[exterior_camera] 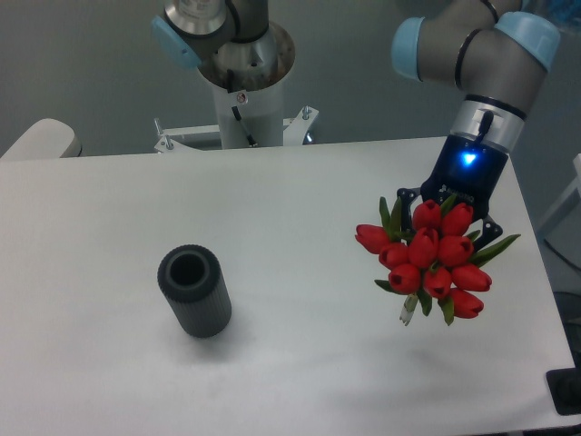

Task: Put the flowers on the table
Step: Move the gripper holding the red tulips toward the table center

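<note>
Over the right side of the table [272, 200], the gripper [449, 211] appears to clasp the flowers [428, 257], its fingers mostly hidden behind the blooms, well apart from the empty grey vase [194, 291]; the bunch seems to remain aloft, setting it down still to come.

No legible text, brand or number anywhere; a small red-and-white sticker [241, 96] sits on the arm's white base column [243, 109], its print too small to read.
</note>
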Tool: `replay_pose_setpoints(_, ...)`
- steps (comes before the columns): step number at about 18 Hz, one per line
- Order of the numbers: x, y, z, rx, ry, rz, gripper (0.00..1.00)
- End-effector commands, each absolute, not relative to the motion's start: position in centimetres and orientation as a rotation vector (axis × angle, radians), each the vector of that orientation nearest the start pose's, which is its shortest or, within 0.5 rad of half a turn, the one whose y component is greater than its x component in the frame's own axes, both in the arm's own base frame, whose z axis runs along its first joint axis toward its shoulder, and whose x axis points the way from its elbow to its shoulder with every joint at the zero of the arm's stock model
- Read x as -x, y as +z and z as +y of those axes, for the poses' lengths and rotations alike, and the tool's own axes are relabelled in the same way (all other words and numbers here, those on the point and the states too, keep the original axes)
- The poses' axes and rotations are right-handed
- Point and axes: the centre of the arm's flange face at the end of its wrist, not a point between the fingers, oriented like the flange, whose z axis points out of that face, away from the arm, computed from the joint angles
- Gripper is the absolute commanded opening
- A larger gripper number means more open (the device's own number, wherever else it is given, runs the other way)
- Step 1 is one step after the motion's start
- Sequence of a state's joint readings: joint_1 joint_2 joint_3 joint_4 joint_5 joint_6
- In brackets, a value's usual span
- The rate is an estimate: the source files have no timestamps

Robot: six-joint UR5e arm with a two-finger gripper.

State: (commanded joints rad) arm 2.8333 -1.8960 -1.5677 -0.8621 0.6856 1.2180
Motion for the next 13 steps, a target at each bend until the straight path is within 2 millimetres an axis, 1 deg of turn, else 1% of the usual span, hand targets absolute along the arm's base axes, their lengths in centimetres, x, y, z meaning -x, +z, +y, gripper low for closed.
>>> replay_pose_setpoints(3,52.7,42.1,38.9,2.202,0.076,0.161,0.31)
replay_pose_setpoints(6,52.8,42.0,38.7,2.249,0.105,0.157,0.31)
replay_pose_setpoints(10,52.7,42.3,38.6,2.286,0.136,0.155,0.31)
replay_pose_setpoints(13,51.7,42.3,40.2,2.368,0.181,0.187,0.31)
